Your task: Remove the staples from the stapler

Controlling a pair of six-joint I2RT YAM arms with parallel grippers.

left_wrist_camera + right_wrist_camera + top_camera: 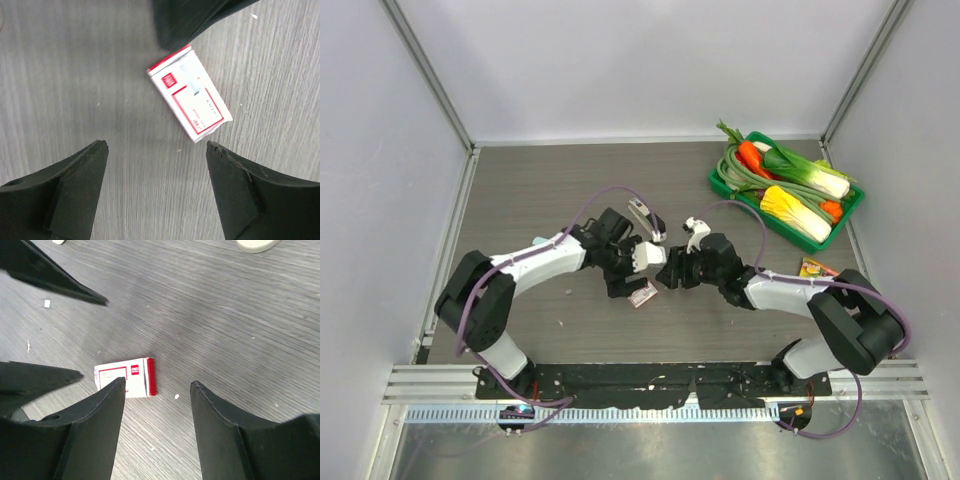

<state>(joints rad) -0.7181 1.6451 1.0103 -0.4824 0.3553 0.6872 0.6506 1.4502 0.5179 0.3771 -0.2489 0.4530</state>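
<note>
On the table (540, 190), the stapler (642, 217) lies just beyond the left arm's wrist, its long axis slanting from far-left to near-right, the dark end seemingly nearest the right arm. The left end effector (157, 145) and the right end effector (157, 384) both gape open, empty, over a small red-and-white box (190, 95). Its red-framed label print is too small to read.

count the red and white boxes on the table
1. The red-and-white box lies flat on the table, near the tips of the open left gripper and right gripper. The arms may hide others.
</note>
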